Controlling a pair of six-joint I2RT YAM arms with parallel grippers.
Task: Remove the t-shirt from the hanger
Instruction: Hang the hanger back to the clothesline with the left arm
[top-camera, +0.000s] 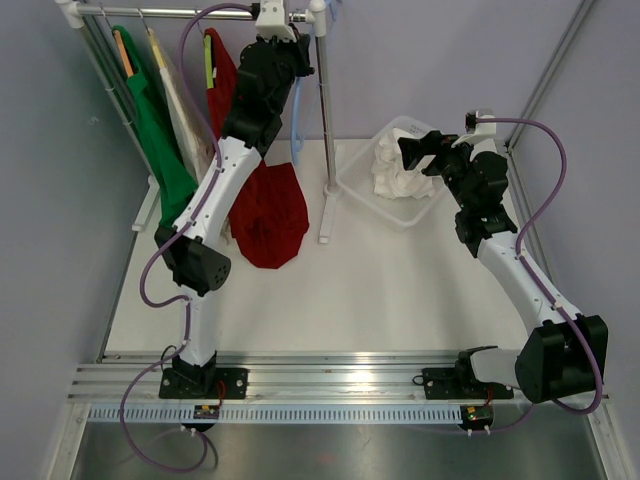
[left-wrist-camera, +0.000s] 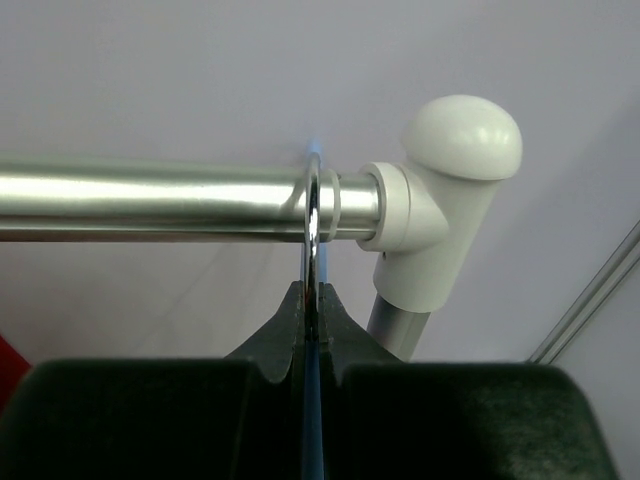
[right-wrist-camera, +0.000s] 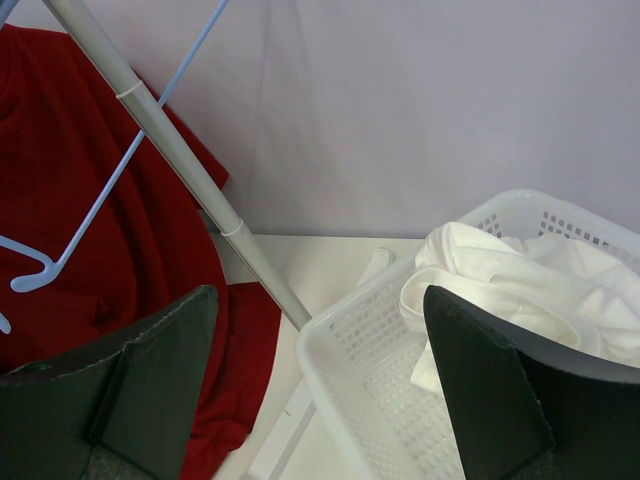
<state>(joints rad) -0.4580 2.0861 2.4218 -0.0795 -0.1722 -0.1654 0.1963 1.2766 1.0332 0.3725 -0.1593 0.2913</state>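
at the far left corner of the desk – clothes rack, steel rail ending in a white cap.
left gripper: raised to the rail, clamped on the metal hook of the blue hanger.
red t-shirt: hangs behind the left arm, its lower part heaped on the desk beside the rack's upright post; whether it sits on the blue hanger cannot be told.
green garment, cream garment: on the rail, further left.
right gripper: jaws wide, holding nothing – held well above the level of the white basket of white cloth at the far edge.
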